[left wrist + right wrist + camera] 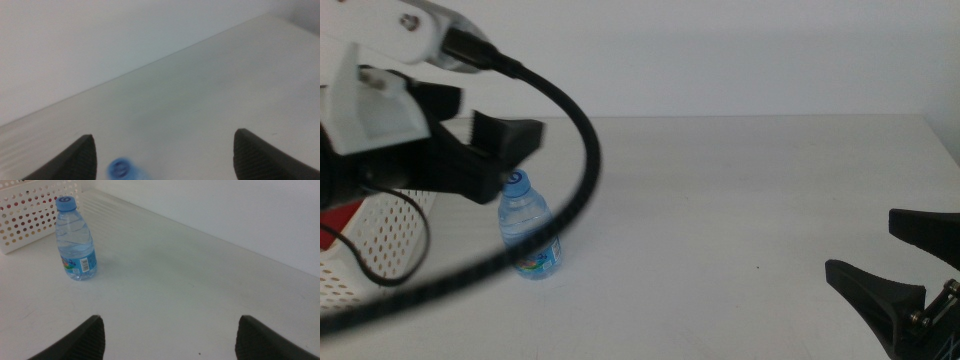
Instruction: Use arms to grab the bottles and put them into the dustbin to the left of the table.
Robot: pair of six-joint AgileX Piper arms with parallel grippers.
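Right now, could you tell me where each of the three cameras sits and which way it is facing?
Middle view: looks forward and down over the table; left gripper above the water bottle, dustbin at left, right gripper low at right.
Left wrist view: on the left arm, facing across the table; open jaws, the bottle's blue cap between them.
Right wrist view: on the right arm, facing the bottle and dustbin; open jaws.
Shared: all three show the water bottle.
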